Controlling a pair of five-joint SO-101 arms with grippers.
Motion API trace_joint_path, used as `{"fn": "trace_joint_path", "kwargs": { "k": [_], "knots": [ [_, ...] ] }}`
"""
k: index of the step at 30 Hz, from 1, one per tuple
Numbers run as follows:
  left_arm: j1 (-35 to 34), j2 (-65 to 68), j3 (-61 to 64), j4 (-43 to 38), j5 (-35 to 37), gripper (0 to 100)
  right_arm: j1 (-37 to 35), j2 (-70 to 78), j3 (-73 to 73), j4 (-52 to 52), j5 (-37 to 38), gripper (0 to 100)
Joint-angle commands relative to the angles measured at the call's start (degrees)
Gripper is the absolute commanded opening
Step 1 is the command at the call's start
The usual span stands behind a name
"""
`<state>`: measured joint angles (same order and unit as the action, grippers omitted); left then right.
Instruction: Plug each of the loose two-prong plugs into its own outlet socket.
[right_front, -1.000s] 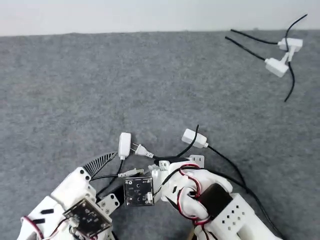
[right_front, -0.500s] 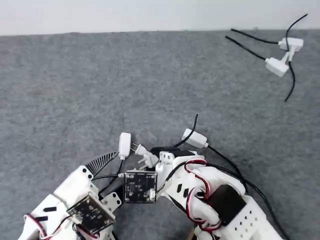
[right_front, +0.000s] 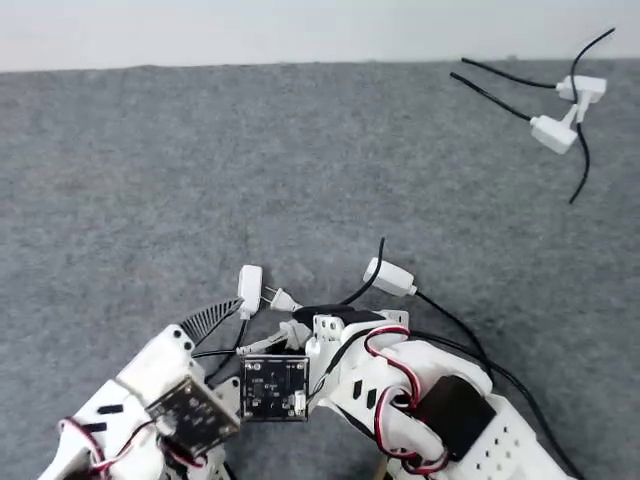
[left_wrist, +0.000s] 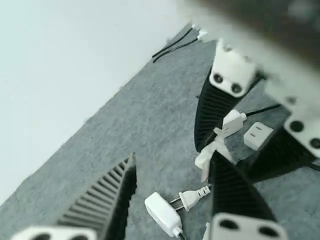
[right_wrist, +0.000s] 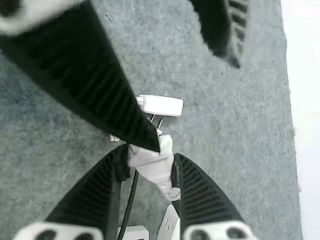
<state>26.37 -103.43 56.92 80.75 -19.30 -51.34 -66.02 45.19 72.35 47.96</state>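
My right gripper is shut on a small white two-prong plug, at the table's front. Just beyond lies a white block socket with a smaller plug's prongs toward it. My left gripper stands open, with the block socket and that smaller plug on the mat between its fingers. One ribbed finger shows beside the block socket. A white outlet socket on a black cord lies right of them.
Grey mat covers the table, open across its middle and left. Two more white cord ends lie at the far right corner. Black cords run under the right arm. A pale wall borders the far edge.
The right arm has risen a little, lifting its held plug. The black cord end by the outlet socket has shifted. The left arm shifted slightly.
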Motion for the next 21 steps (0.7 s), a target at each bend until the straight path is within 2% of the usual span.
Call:
{"fn": "trace_joint_path", "kwargs": {
  "k": [1,21],
  "knots": [
    [-3.34,-0.26,1.8,-3.69,0.79,24,-0.48,-0.48,-3.43,0.22,-0.62,1.0],
    [-3.69,-0.26,3.82,-3.52,0.97,24,-0.13,-0.4,-3.6,0.22,-0.44,1.0]
  ]
}}
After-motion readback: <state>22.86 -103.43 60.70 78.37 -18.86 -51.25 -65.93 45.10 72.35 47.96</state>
